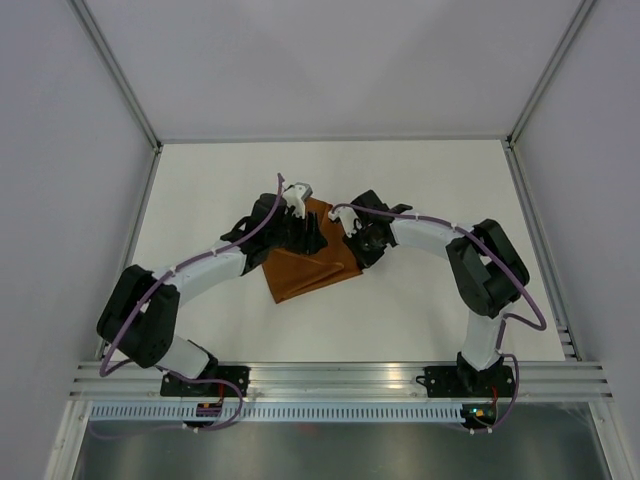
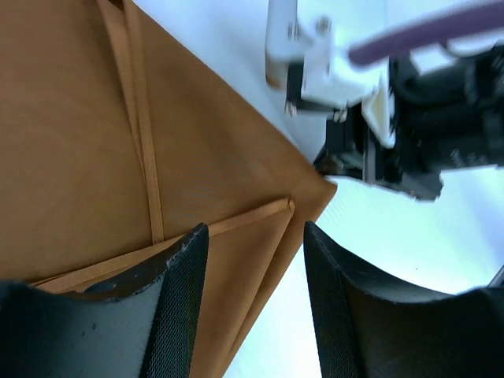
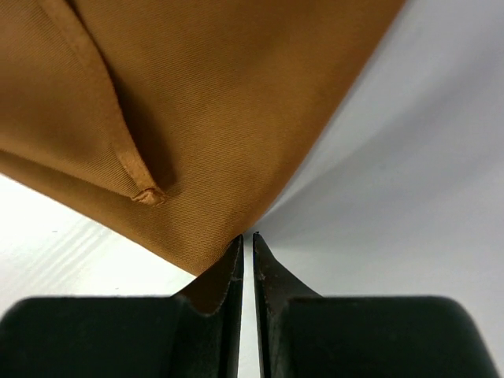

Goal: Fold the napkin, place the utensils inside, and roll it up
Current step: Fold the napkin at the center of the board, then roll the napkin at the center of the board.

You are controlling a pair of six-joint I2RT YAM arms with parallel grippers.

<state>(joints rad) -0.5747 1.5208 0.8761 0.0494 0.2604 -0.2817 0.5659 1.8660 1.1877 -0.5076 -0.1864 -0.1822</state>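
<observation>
The rust-orange napkin [image 1: 300, 275] lies folded on the white table, hems showing in the left wrist view [image 2: 94, 142] and the right wrist view [image 3: 205, 102]. My left gripper [image 1: 310, 238] is over its far part, open, its jaws [image 2: 256, 228] in the air well above the napkin, holding nothing. My right gripper [image 1: 347, 250] is at the napkin's right edge; its jaws [image 3: 246, 235] are shut to a thin slit, and the cloth's edge runs behind the left fingertip [image 3: 228, 272]. The right gripper also shows in the left wrist view [image 2: 394, 134]. The knife is out of view.
The white table [image 1: 420, 190] is bounded by grey walls and aluminium frame posts [image 1: 120, 80]. A metal rail [image 1: 340, 375] carrying both arm bases runs along the near edge. The two wrists are close together above the napkin.
</observation>
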